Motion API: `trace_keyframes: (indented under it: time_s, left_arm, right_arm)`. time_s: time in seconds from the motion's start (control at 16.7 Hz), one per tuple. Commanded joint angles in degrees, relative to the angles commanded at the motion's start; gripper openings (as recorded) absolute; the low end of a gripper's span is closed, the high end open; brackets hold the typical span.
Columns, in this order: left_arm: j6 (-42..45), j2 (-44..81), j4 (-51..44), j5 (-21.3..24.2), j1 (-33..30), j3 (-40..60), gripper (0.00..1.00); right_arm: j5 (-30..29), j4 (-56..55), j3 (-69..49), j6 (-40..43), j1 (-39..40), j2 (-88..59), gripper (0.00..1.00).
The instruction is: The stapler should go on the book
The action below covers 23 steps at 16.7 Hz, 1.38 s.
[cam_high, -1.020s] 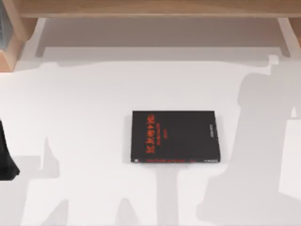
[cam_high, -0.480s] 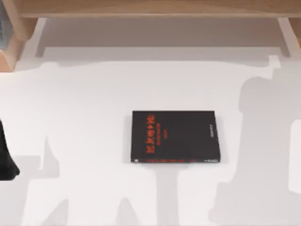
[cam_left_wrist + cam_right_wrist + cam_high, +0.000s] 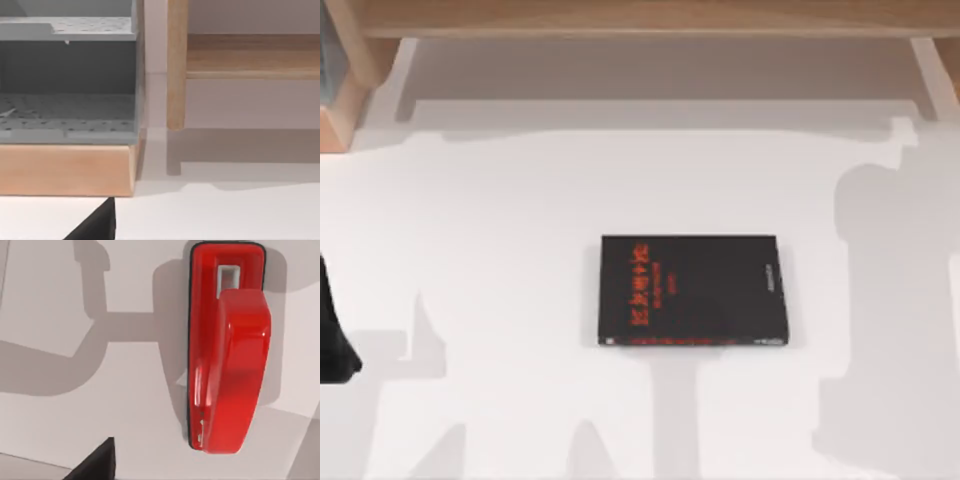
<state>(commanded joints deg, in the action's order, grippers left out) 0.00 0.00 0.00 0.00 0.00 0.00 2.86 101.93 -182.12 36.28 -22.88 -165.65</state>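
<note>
The book point(image 3: 693, 291) lies flat at the middle of the white table, black with red lettering and a red strip along its near edge. Nothing rests on it. The stapler point(image 3: 227, 347), glossy bright red, lies on the white table straight below my right wrist camera, and a dark part of my right gripper point(image 3: 95, 465) shows beside it, not touching it. My left arm point(image 3: 332, 335) is parked at the table's left edge. A dark part of my left gripper point(image 3: 95, 225) hangs above bare table near the shelf.
A wooden shelf point(image 3: 640, 18) runs along the back of the table. At the back left, a grey drawer unit point(image 3: 67, 75) sits on a wooden base point(image 3: 65, 170) beside a wooden post point(image 3: 176, 65). Arm shadows cover the table's right side.
In the top view the right arm's shadow has slid toward the right edge. The book and the left arm have not moved.
</note>
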Motion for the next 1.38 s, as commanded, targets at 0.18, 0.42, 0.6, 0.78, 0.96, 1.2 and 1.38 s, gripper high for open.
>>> trace_keyframes:
  time_s: [0.18, 0.42, 0.6, 0.78, 0.96, 1.2, 1.38]
  left_arm:
    - [0.0, 0.0, 0.0, 0.0, 0.0, 0.0, 1.0]
    - [0.0, 0.0, 0.0, 0.0, 0.0, 0.0, 1.0]
    - [0.0, 0.0, 0.0, 0.0, 0.0, 0.0, 1.0]
    - [0.0, 0.0, 0.0, 0.0, 0.0, 0.0, 1.0]
    - [0.0, 0.0, 0.0, 0.0, 0.0, 0.0, 1.0]
    - [0.0, 0.0, 0.0, 0.0, 0.0, 0.0, 1.0]
    - [0.0, 0.0, 0.0, 0.0, 0.0, 0.0, 1.0]
  right_arm:
    - [-0.18, 0.27, -5.58, -0.86, 0.78, -5.38, 1.0]
    - [-0.31, -1.07, -10.16, -1.5, 1.27, -11.13, 1.0]
    - [-0.33, -1.3, -10.43, -1.55, 1.3, -11.68, 1.0]
    - [-0.33, -1.3, -10.43, -1.55, 1.3, -11.68, 0.92]
    - [-0.33, -1.3, -10.43, -1.55, 1.3, -11.68, 0.7]
    - [-0.33, -1.3, -10.43, -1.55, 1.3, -11.68, 0.4]
    - [-0.33, -1.3, -10.43, -1.55, 1.3, -11.68, 0.17]
